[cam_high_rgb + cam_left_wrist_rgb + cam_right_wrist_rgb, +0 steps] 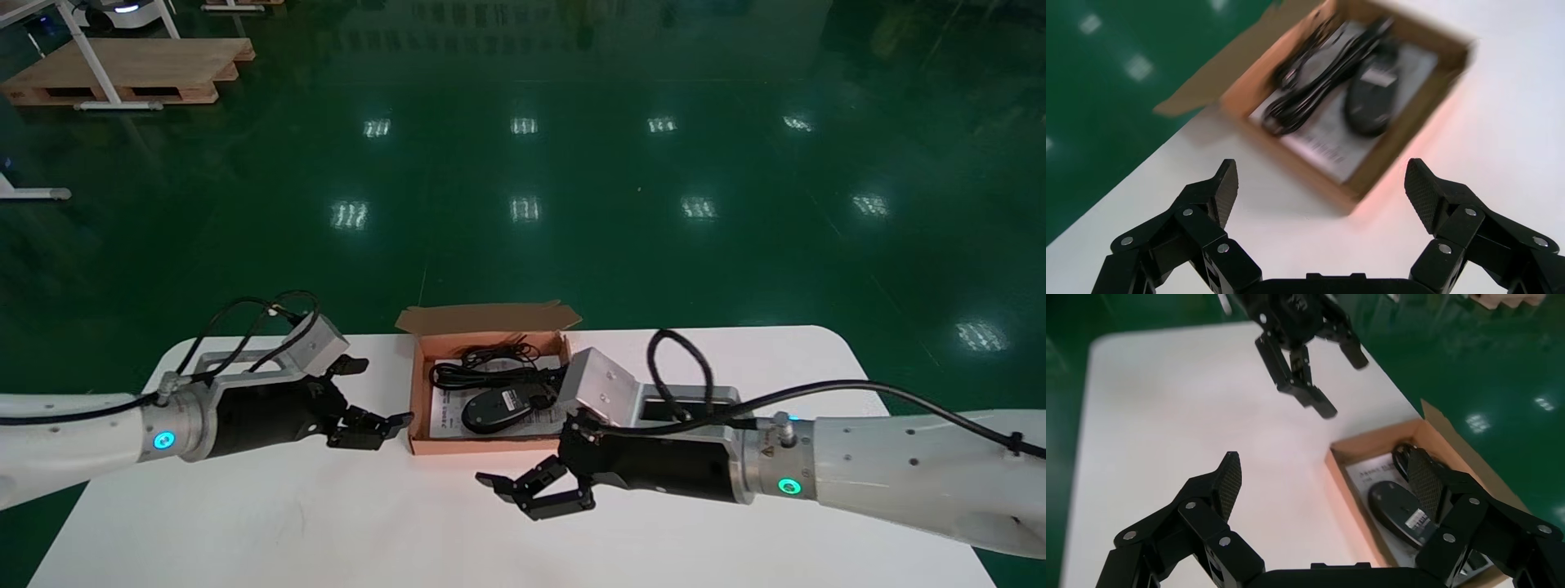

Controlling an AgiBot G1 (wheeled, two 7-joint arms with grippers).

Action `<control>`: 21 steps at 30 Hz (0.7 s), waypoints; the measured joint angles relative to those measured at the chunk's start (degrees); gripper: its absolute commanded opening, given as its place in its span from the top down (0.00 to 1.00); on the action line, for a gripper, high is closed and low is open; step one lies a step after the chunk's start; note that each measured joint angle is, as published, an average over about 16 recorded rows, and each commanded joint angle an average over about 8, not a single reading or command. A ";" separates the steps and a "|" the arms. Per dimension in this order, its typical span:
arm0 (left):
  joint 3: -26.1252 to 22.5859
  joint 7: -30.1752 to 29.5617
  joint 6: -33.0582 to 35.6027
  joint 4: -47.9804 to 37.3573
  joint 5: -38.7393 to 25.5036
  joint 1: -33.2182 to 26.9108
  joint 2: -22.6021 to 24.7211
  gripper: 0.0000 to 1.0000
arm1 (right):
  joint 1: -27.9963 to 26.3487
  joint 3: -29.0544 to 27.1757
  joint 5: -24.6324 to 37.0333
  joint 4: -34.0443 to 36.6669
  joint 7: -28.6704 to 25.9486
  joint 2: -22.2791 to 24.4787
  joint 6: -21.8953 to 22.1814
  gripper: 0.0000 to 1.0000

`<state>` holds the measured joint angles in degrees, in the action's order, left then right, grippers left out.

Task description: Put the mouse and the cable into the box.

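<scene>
An open cardboard box (418,408) sits at the far edge of the white table (327,523), midway along it. Inside it a black mouse (498,407) lies belly up on a printed sheet, with the coiled black cable (490,366) behind it. Both also show in the left wrist view, mouse (1372,98) and cable (1315,73), and the right wrist view catches the mouse (1398,511). My left gripper (377,408) hovers open just left of the box, empty. In front of the box's right corner my right gripper (535,494) is open and empty too.
The box's lid flap (486,317) stands up at the back, toward the far table edge. Beyond the table lies green floor (572,180), with a wooden pallet (131,69) far off at the left. In the right wrist view the left gripper (1309,367) shows across the table.
</scene>
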<state>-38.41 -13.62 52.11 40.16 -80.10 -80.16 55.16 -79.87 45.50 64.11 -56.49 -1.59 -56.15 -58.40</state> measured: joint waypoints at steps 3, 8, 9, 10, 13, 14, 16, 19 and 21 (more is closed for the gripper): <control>2.32 0.30 3.48 3.46 3.96 1.93 -2.09 0.00 | 1.90 -3.05 -2.30 -1.77 -0.95 2.19 -2.83 0.00; 6.19 0.79 9.29 9.24 10.58 5.15 -5.57 0.00 | 5.06 -8.15 -6.15 -4.72 -2.53 5.84 -7.54 0.00; 6.96 0.89 10.45 10.39 11.89 5.78 -6.26 0.00 | 5.69 -9.16 -6.91 -5.31 -2.84 6.56 -8.48 0.00; 7.73 0.99 11.60 11.54 13.21 6.42 -6.96 0.00 | 6.31 -10.17 -7.68 -5.89 -3.16 7.29 -9.41 0.00; 10.05 1.29 15.08 15.00 17.17 8.35 -9.04 0.00 | 8.21 -13.22 -9.98 -7.66 -4.11 9.47 -12.24 0.00; 10.84 1.39 16.26 16.17 18.51 9.00 -9.75 0.00 | 8.85 -14.25 -10.76 -8.26 -4.43 10.21 -13.19 0.00; 12.37 1.58 18.56 18.47 21.13 10.28 -11.13 0.00 | 10.10 -16.27 -12.28 -9.43 -5.06 11.66 -15.06 0.00; 14.69 1.88 22.04 21.93 25.10 12.20 -13.22 0.00 | 12.00 -19.32 -14.59 -11.20 -6.00 13.85 -17.89 0.00; 16.25 2.08 24.37 24.24 27.75 13.49 -14.62 0.00 | 13.27 -21.36 -16.13 -12.38 -6.64 15.31 -19.78 0.00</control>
<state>-22.17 -11.54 76.48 64.41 -52.36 -66.67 40.55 -66.60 24.14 47.99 -68.87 -8.23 -40.84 -78.18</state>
